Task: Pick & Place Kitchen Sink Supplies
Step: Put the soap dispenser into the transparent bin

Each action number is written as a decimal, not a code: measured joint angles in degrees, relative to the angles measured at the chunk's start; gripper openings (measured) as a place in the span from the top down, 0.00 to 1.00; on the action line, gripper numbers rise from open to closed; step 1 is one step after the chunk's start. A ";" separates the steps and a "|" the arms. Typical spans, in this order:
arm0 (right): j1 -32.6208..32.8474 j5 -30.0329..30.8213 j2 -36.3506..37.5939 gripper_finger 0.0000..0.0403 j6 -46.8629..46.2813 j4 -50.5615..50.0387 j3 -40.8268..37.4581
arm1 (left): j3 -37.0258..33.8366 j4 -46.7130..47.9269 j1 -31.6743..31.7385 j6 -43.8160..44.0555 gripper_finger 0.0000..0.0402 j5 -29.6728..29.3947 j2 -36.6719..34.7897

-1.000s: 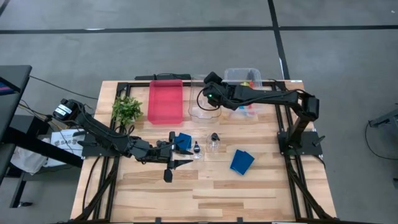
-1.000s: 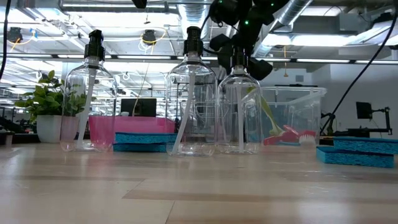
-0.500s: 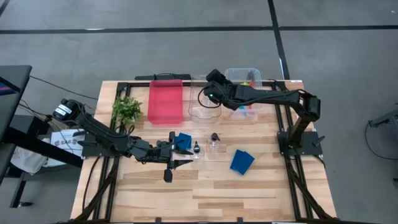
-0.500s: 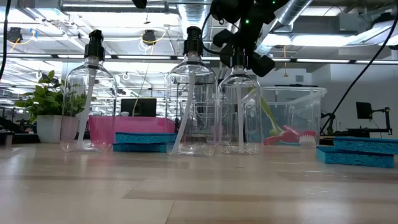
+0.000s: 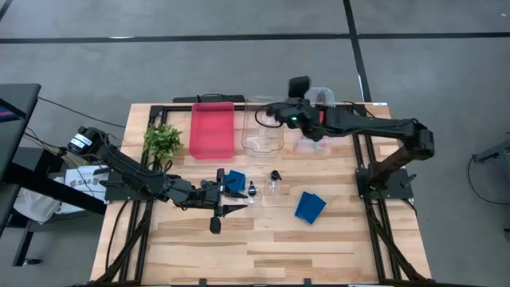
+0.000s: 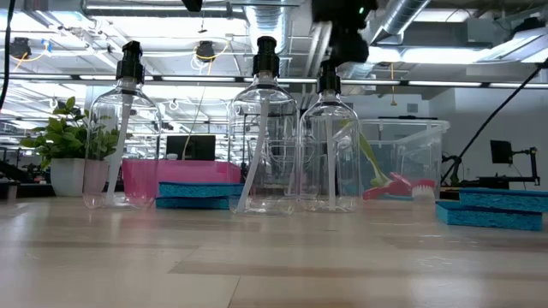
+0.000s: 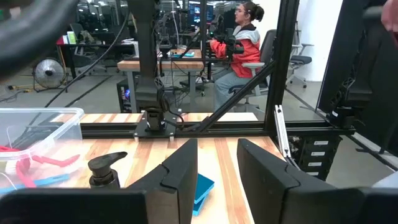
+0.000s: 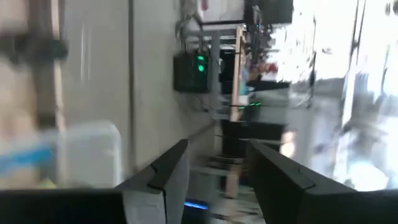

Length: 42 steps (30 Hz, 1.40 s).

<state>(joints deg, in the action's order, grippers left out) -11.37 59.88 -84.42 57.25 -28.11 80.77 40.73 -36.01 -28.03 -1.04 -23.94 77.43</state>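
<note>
Kitchen sink supplies are only partly sorted, as far as the pictures show. Thin brushes (image 6: 387, 181), red, blue and yellow-green, already lie in the clear bin (image 5: 312, 99) at the back right of the table (image 5: 335, 247), and in the low view 1 pump bottle (image 6: 330, 145) seems to stand further back than the others, maybe in the second clear bin (image 5: 261, 143); I cannot tell for sure.

Left on the bare wood are 4 blue sponges in 2 stacks: 1 stack (image 5: 236, 180) just beside the left gripper (image 5: 225, 192), the other stack (image 5: 310, 206) lying apart toward the right. At least 1 small clear bottle (image 5: 273, 182) with a black pump top stands between them near mid-table. The red tray (image 5: 213, 130) looks empty, and the green plant (image 5: 162, 139) sits to its left.

The left gripper is held well above the table by the first stack, its fingers (image 7: 186, 171) parted with nothing between them. The right gripper (image 5: 271, 113) is raised over the back bins, its fingers (image 8: 168, 177) likewise apart and empty, so it appears to be between trips rather than carrying anything.

By my judgement, all 4 sponges and the remaining bottles are still to be placed.
</note>
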 joint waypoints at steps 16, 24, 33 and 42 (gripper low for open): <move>9.26 -37.30 22.58 0.80 -62.44 -11.87 -13.90 | 0.00 -0.02 0.00 0.00 0.71 0.00 0.00; 25.43 -31.21 33.12 0.81 -67.21 14.57 -38.15 | 0.00 -0.02 0.00 0.00 0.71 0.00 0.00; 33.59 -31.28 30.76 0.81 -66.29 31.15 -51.57 | 0.00 -0.04 1.56 -0.18 0.71 0.02 0.00; 33.43 -31.52 21.83 0.66 -66.38 39.87 -52.63 | 0.00 -0.04 3.10 -0.17 0.71 0.02 0.00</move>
<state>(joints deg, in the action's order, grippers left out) 22.05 28.36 -62.60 -9.13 11.76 28.14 40.73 -36.05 -24.93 -1.21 -23.92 77.43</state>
